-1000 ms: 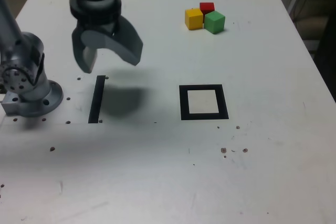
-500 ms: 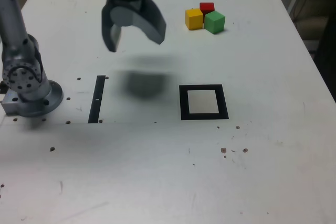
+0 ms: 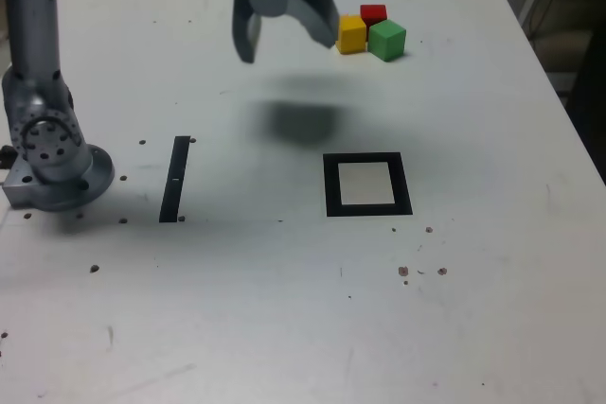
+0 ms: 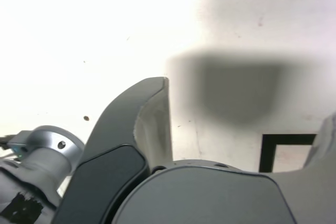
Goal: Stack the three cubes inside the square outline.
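Observation:
Three cubes sit touching in a cluster at the back of the table: yellow (image 3: 350, 33), red (image 3: 373, 14) behind it, green (image 3: 386, 40) toward the exterior view's right. My gripper (image 3: 287, 44) hangs open above the table just to the exterior view's left of the yellow cube, holding nothing. The square outline (image 3: 366, 184) lies nearer the camera, its pale centre bare. In the wrist view one grey finger (image 4: 144, 114) and a corner of the square outline (image 4: 287, 150) show; the cubes are out of view there.
The arm's grey base (image 3: 52, 153) stands at the exterior view's left edge. A thin black strip (image 3: 174, 178) lies beside it. Small dark specks (image 3: 417, 272) dot the white table near the front. The table's right edge (image 3: 559, 101) borders clutter.
My open gripper has travelled from above the black strip toward the back and the exterior view's right, ending close to the yellow cube. The cubes and outline have not moved.

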Action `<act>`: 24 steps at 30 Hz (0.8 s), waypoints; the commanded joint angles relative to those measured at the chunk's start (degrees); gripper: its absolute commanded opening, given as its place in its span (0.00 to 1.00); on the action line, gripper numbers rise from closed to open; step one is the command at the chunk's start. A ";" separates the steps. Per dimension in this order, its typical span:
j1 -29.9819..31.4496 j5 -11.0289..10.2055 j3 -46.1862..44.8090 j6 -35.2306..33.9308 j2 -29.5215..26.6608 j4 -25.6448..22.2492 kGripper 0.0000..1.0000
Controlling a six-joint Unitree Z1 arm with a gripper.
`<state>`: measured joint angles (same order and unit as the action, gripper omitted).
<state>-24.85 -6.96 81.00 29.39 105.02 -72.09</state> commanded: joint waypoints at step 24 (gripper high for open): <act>-8.98 -3.78 27.19 6.36 18.62 -3.99 0.99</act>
<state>-33.51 -10.60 107.39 35.54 122.88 -75.92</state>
